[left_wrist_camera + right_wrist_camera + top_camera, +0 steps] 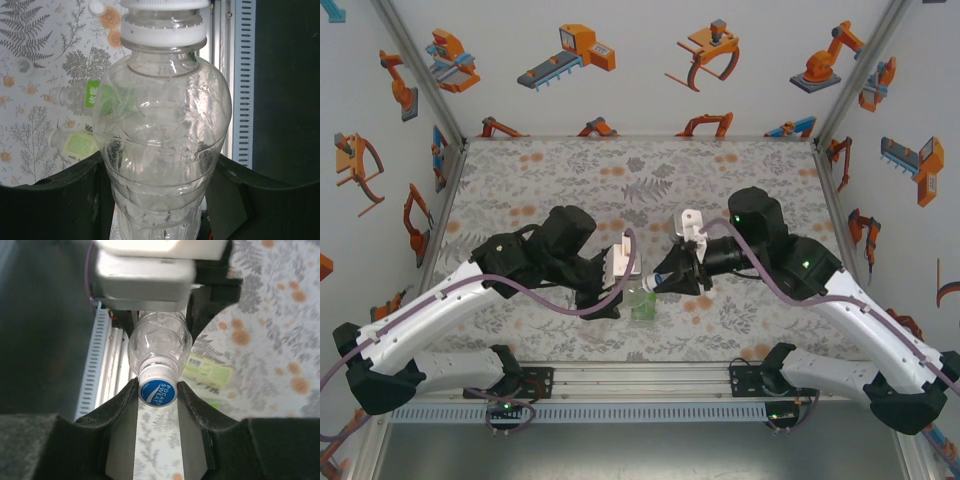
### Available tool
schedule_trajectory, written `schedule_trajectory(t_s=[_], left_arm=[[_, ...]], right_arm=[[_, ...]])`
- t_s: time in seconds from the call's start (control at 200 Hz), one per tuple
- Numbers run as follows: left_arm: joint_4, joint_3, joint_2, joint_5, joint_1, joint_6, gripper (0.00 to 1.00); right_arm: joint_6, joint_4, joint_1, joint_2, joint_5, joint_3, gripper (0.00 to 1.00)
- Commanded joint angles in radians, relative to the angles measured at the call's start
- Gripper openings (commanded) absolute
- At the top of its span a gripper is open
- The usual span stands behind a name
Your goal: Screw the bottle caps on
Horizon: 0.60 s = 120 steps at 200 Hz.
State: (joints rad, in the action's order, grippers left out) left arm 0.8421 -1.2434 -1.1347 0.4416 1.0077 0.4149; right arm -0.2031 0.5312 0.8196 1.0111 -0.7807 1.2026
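Observation:
My left gripper (pixel 160 200) is shut on the body of an unlabelled clear bottle (pixel 165 140), which points away from the wrist. Its dark fingers (pixel 60 200) press both sides of the bottle. A bottle cap (pixel 157 390), white-skirted with a blue printed top, sits on the bottle's neck. My right gripper (pixel 157 388) is shut on that cap, one pad against each side of it. The two grippers meet above the table's near middle, the left gripper (pixel 610 290) facing the right gripper (pixel 662 282).
Two more bottles lie on the patterned table below, one with a bright green label (pixel 92 94) and one with a pale yellow-green label (pixel 80 144). A loose white cap (pixel 97 6) lies further off. The metal rail (pixel 640 385) runs along the near edge.

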Motion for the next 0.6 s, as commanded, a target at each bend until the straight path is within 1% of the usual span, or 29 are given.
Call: schedule_trajectory(t_s=[0.0,0.1,0.175,0.23,0.33,0.386,0.471,0.596], left_arm=[[-0.096,0.011,0.023,-0.024,0.006,-0.015,0.0],[-0.15,0.04,0.037,-0.071,0.006,-0.023,0.0],[-0.184,0.057,0.043,-0.101,0.006,-0.025,0.0],[-0.204,0.064,0.045,-0.108,0.006,-0.023,0.0],[-0.229,0.078,0.046,-0.107,0.006,-0.023,0.0],[-0.237,0.083,0.044,-0.102,0.006,-0.021,0.0],[-0.237,0.084,0.037,-0.092,0.006,-0.017,0.0],[-0.24,0.085,0.034,-0.085,0.005,-0.013,0.0]], right_arm=[[0.475,-0.096,0.006,-0.02,0.165,-0.045,0.13],[0.767,-0.063,0.006,-0.04,0.356,-0.055,0.1],[0.997,-0.021,0.006,-0.035,0.431,-0.051,0.07],[1.161,0.006,0.006,-0.022,0.431,-0.048,0.07],[1.408,0.033,0.006,0.011,0.368,-0.048,0.07],[1.52,0.033,0.006,0.026,0.333,-0.055,0.07],[1.611,0.01,0.006,0.044,0.283,-0.063,0.09],[1.626,0.054,0.005,0.055,0.28,-0.038,0.19]])
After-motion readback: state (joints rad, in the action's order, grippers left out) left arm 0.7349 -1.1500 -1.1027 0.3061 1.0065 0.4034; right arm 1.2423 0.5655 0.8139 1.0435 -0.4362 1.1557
